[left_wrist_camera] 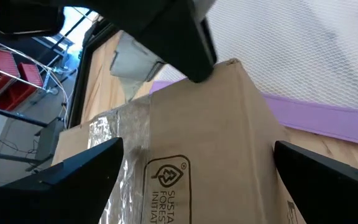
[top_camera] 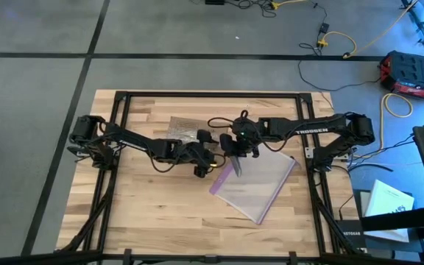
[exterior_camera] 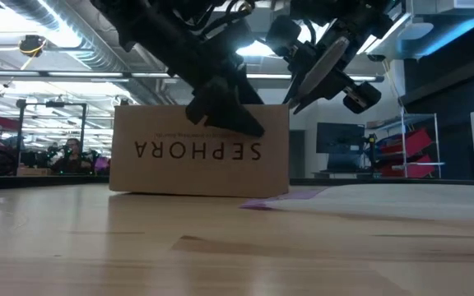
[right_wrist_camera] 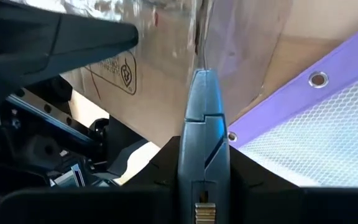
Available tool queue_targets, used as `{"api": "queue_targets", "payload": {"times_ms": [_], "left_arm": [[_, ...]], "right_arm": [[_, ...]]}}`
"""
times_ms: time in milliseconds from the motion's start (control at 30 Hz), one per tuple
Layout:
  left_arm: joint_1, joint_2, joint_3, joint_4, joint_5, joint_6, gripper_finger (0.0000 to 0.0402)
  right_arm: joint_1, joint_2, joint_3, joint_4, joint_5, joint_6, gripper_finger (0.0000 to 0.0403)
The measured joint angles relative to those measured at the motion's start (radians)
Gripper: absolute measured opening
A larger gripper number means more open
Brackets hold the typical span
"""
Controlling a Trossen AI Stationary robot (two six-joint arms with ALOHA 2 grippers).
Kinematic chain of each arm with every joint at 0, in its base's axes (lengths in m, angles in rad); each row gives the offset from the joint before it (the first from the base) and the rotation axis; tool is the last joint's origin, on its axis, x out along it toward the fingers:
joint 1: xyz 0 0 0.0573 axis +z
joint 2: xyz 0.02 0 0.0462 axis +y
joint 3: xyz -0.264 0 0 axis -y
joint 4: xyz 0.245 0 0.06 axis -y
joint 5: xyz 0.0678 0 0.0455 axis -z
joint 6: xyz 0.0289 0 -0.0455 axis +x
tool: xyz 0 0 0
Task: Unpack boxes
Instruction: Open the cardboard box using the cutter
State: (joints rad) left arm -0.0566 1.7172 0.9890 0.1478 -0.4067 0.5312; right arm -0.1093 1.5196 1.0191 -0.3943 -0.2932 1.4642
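Observation:
A brown cardboard box (exterior_camera: pixel 200 148) with upside-down "SEPHORA" lettering stands on the table; shiny tape covers its top (top_camera: pixel 188 131). My left gripper (left_wrist_camera: pixel 197 168) is open, one finger over the box's top and the other in front of its lettered side. My right gripper (right_wrist_camera: pixel 202 180) is shut on a grey knife-like tool (right_wrist_camera: pixel 202 118), above the box's right end in the low view (exterior_camera: pixel 319 74). The tool's tip (right_wrist_camera: pixel 202 74) points at the box's taped face. Whether the tip touches it does not show. My left gripper straddles the box's near top edge with one finger (left_wrist_camera: pixel 86 168) over the top and the other finger (left_wrist_camera: pixel 319 168) in front, coming in slanting down from the table's left. I cannot tell whether either finger touches the cardboard. My right gripper pinches the tool's handle (right_wrist_camera: pixel 202 155) between its two fingers, which lie along the tool. The tool sticks out forward past the fingertips and slants down toward the box.
A clear plastic bag (top_camera: pixel 260 184) with a purple zip edge (left_wrist_camera: pixel 316 118) lies flat on the table just right of the box. The black frame rails (top_camera: pixel 197 94) run along the table's far and side edges.

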Motion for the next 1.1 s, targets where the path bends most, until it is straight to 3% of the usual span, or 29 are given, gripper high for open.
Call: {"api": "queue_targets", "payload": {"times_ms": [767,967,1100], "left_arm": [[0.0,-0.002,0.0,-0.009,0.001,-0.008,0.04],[-0.013,-0.002,0.0,-0.046,-0.085,-0.007,0.04],[-0.025,-0.003,0.0,-0.073,-0.087,-0.033,0.04]], "right_arm": [[-0.001,-0.004,0.0,-0.009,-0.104,-0.021,0.0051],[0.008,-0.077,0.0,-0.086,0.006,-0.061,0.0051],[0.014,-0.131,0.0,-0.094,0.143,-0.088,0.0051]]}}
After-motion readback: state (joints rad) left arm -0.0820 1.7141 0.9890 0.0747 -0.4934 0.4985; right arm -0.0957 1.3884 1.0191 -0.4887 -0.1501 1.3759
